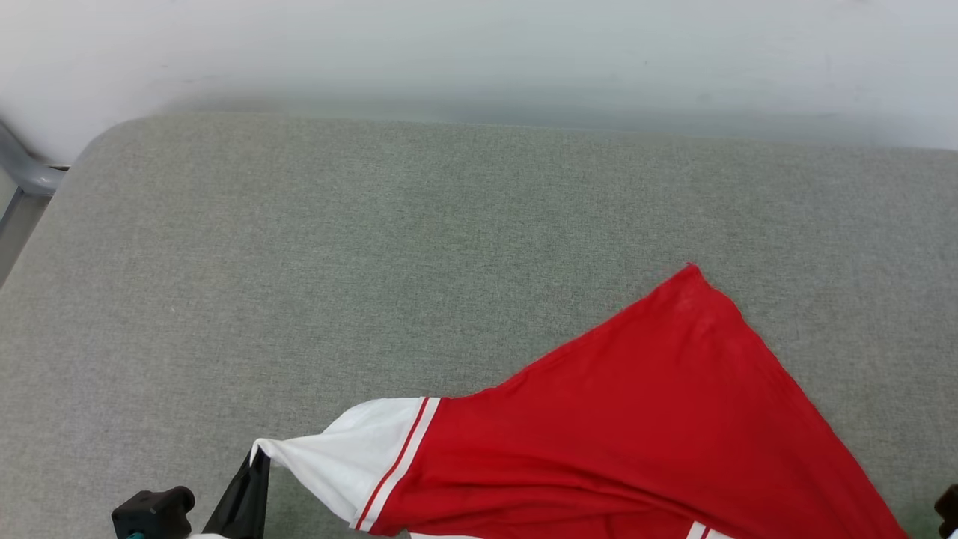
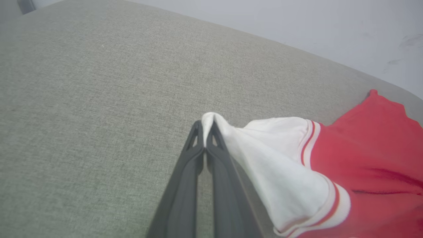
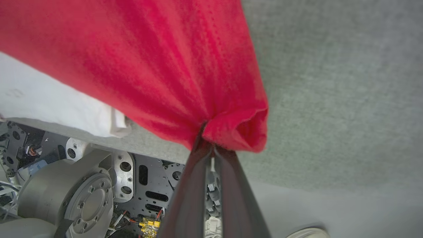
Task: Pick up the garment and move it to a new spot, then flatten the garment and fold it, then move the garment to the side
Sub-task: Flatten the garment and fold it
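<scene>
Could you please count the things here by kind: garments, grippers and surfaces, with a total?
garment: 1
grippers: 2, the left gripper and the right gripper, both shut on the garment
grey surface: 1
total: 4

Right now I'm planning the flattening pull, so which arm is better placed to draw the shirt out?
Left, probably. The left gripper is shut on the white sleeve tip of the garment, with broad bare mat beyond it. The right gripper pinches bunched red cloth close to the mat's edge, leaving it less room.
</scene>
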`<state>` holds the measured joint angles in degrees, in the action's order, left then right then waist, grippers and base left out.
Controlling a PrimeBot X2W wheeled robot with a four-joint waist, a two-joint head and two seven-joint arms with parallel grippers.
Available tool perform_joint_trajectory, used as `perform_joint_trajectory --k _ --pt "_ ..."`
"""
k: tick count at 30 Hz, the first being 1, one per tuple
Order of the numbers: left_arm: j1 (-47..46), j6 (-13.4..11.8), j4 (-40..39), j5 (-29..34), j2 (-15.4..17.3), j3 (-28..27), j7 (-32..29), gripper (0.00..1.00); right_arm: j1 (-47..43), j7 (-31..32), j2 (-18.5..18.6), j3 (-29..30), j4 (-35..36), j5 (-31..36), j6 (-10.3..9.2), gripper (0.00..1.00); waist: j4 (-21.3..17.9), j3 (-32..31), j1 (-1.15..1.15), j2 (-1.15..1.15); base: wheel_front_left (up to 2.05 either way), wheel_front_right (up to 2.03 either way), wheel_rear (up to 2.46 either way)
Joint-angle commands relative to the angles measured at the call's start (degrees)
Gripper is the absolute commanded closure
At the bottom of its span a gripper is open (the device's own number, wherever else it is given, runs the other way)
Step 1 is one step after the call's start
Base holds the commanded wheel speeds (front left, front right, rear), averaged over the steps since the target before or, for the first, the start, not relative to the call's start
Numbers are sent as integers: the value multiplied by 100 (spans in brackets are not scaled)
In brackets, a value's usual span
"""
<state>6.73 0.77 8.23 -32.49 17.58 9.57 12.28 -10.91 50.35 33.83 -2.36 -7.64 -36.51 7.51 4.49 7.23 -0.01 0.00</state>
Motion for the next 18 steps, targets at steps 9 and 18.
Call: perform_joint_trajectory --k 9,18 --pt "28 1 21 -44 77 23 30 100 360 -753 -268 281 271 -209 -7 0 -21 -59 1 0 0 0 0" --pt "-139 15 -45 -8 64 79 34 100 1465 -977 -167 710 1268 -292 -5 0 114 55 1 0 0 0 0"
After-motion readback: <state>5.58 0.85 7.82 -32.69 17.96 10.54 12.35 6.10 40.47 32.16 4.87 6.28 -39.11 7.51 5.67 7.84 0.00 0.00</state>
